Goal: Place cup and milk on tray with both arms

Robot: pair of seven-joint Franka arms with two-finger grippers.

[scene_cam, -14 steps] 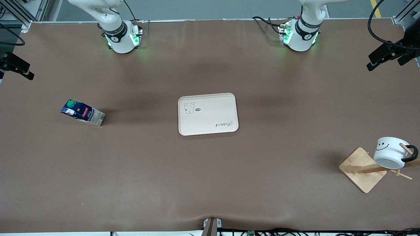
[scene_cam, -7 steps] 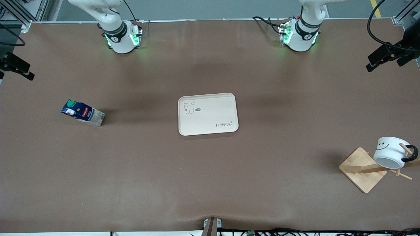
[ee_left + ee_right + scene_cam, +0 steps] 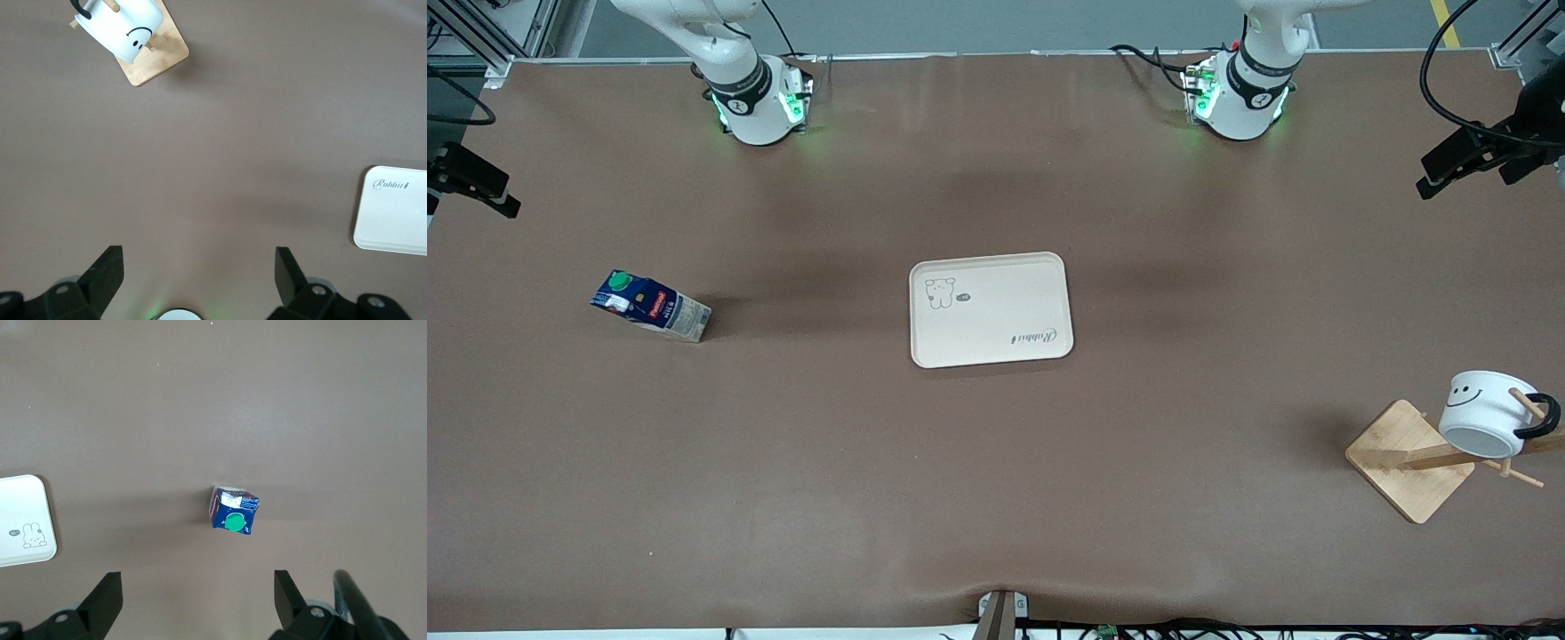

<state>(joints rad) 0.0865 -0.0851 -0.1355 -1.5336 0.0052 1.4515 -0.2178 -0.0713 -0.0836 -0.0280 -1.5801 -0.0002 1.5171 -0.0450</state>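
Nothing on table moved; dark left gripper (image 3: 198, 277) and right gripper (image 3: 197, 600) both spread open, high above bare table. White smiley mug (image 3: 1485, 413) on wooden rack (image 3: 1409, 462), blue green-capped milk carton (image 3: 649, 307) toward right arm's end, cream rectangular tray (image 3: 991, 309) central, unloaded. Both placements remain.

From the cream rectangular tray (image 3: 996, 307): dark-blue milk carton (image 3: 649, 307) at nine o'clock; square wooden rack (image 3: 1405, 462) at four o'clock, white smiley mug (image 3: 1483, 413) hung on it.
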